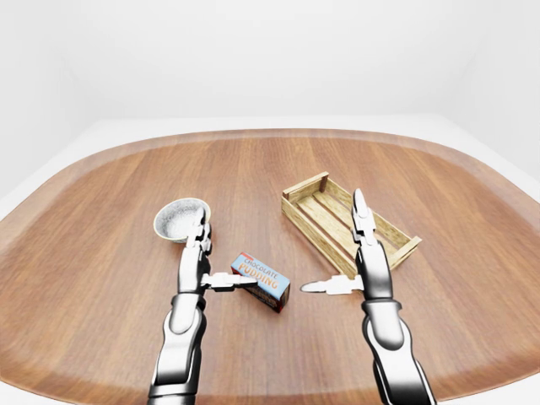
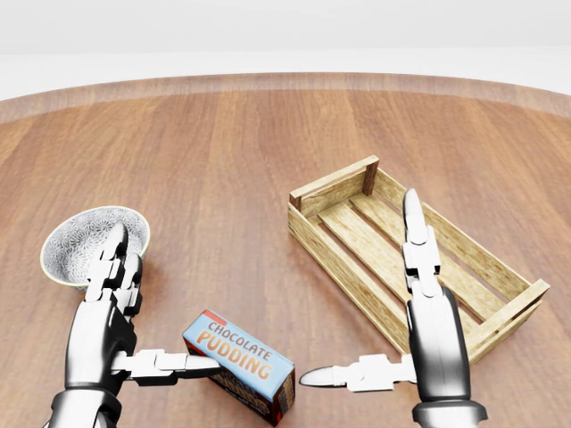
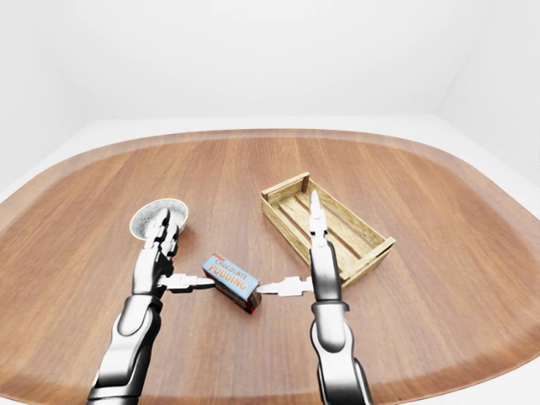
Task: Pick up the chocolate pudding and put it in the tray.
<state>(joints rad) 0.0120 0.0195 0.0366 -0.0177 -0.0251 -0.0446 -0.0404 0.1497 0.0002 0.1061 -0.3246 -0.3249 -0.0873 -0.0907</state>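
A blue, red and white cardboard box of chocolate pudding (image 2: 239, 364) lies flat on the rounded brown wooden desk (image 2: 223, 169), low in the head view and a little left of centre, its printed face up and its long side running from upper left to lower right. To its right sits the tray, a shallow slatted crate of pale wood (image 2: 361, 250), set at an angle with one end panel toward the top of the view; nothing lies in it. The pudding box and the tray are apart, with bare desk between them. A small round bowl with a speckled grey inside and a pale rim (image 2: 85, 239) stands at the left of the head view, above and left of the box.

The left robot hand (image 2: 114, 332) is spread apart: two fingers point up beside the bowl, and its thumb (image 2: 169, 363) reaches sideways to the left end of the pudding box, at or touching its edge; whether it truly touches cannot be told. The right robot hand (image 2: 419, 343) is also apart, its long fingers pointing up over the near side of the tray and its thumb (image 2: 343, 374) stretched left toward the box, with a gap between its tip and the box. Neither hand grips anything.
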